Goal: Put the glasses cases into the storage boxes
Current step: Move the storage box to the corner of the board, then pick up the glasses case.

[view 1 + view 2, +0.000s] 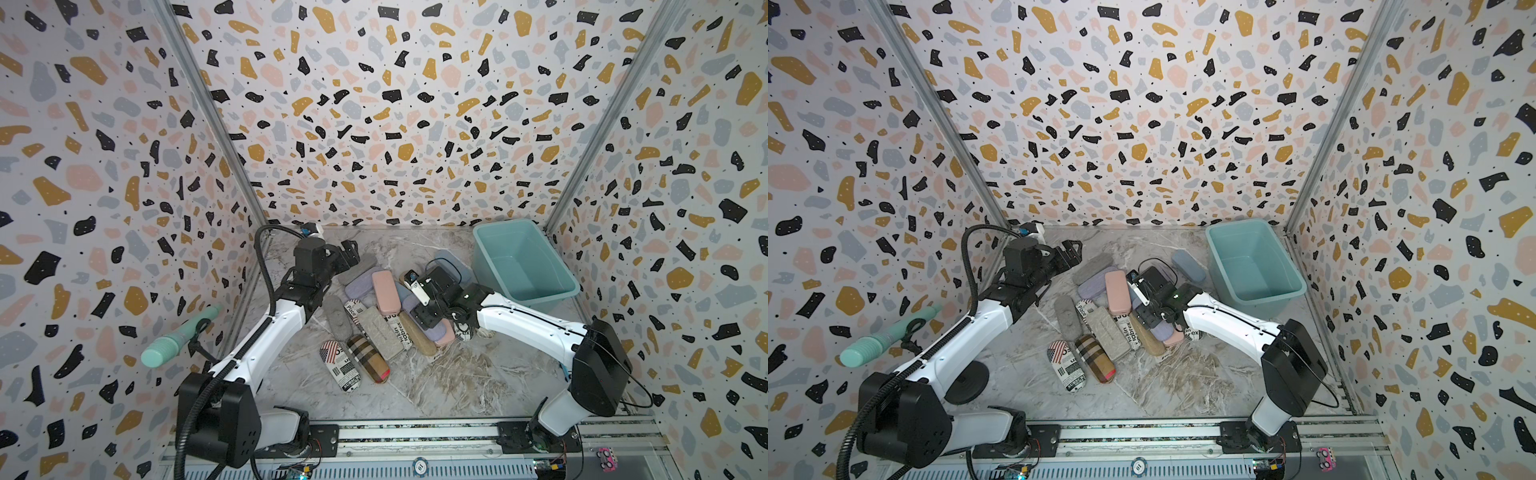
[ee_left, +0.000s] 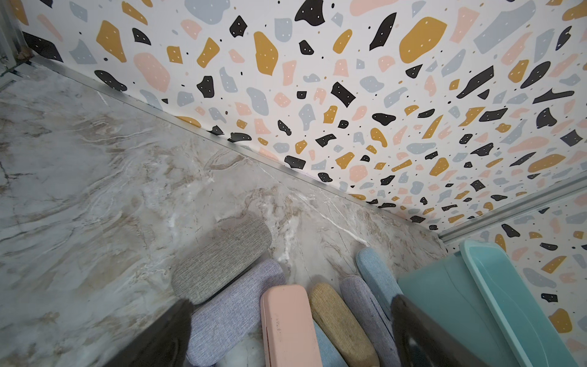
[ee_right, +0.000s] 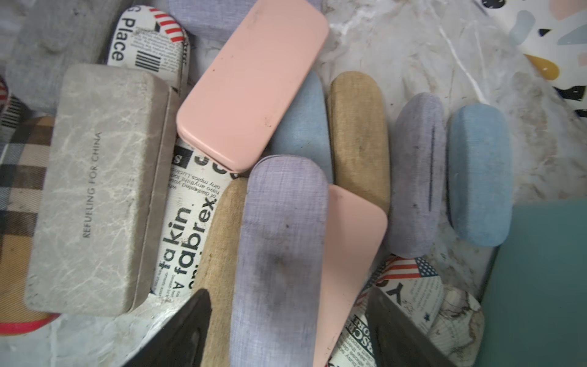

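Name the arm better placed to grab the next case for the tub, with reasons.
Right: the right pincer hangs open over a lilac case in the pile, next to the teal tub. The left pincer sits at the pile's far edge, farther from the tub.

both top views: set high above front edge of desk [image 1: 457, 374], facing down and toward back wall [image 1: 395, 124]; far off, whole desk in frame; two pictures nearly same, shifted a little sideways.
left wrist view: low over back left of desk, slanting toward back wall and back right corner; near. shows grey case [image 2: 222, 260], pink case [image 2: 289, 327], tan case [image 2: 343, 324], tub [image 2: 444, 317].
right wrist view: looks down on desk middle, very near; shares pink case, tan case, tub wall with left wrist view.
grey case, pink case, tub also in both top views.
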Controlling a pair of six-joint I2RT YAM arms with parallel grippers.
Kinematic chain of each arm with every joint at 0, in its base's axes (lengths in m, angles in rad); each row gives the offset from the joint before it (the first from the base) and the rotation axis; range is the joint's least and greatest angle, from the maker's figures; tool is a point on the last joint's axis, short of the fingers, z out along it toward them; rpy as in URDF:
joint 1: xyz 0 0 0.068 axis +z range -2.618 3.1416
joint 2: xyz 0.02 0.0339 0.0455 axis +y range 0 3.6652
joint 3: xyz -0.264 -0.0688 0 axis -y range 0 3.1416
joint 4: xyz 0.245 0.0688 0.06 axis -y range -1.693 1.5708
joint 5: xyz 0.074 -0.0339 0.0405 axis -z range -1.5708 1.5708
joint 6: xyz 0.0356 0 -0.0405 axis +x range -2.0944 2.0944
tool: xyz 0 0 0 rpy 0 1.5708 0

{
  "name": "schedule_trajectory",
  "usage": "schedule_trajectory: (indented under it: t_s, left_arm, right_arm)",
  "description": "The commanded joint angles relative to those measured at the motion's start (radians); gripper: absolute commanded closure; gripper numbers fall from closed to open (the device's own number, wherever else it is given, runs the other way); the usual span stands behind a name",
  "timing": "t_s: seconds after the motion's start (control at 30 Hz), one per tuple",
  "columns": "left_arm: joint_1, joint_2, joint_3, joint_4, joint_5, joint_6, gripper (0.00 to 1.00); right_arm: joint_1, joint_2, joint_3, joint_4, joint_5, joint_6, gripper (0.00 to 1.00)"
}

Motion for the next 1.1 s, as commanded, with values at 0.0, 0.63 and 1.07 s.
schedule_trajectory:
  t_s: [0.0, 0.63, 1.07]
  left_arm:
    - [0.004, -0.009, 0.009, 0.026, 0.03, -0.007, 0.03]
    - [0.004, 0.002, 0.006, 0.043, 0.078, -0.02, 0.06]
    - [0.004, 0.004, 0.006, 0.047, 0.085, -0.019, 0.06]
  right_arm:
    - [0.011, -0.009, -0.016, -0.042, -0.047, 0.023, 0.21]
    - [0.023, 0.098, -0.039, -0.002, 0.106, 0.068, 0.23]
    - [0.015, 0.147, -0.039, 0.036, 0.153, 0.067, 0.33]
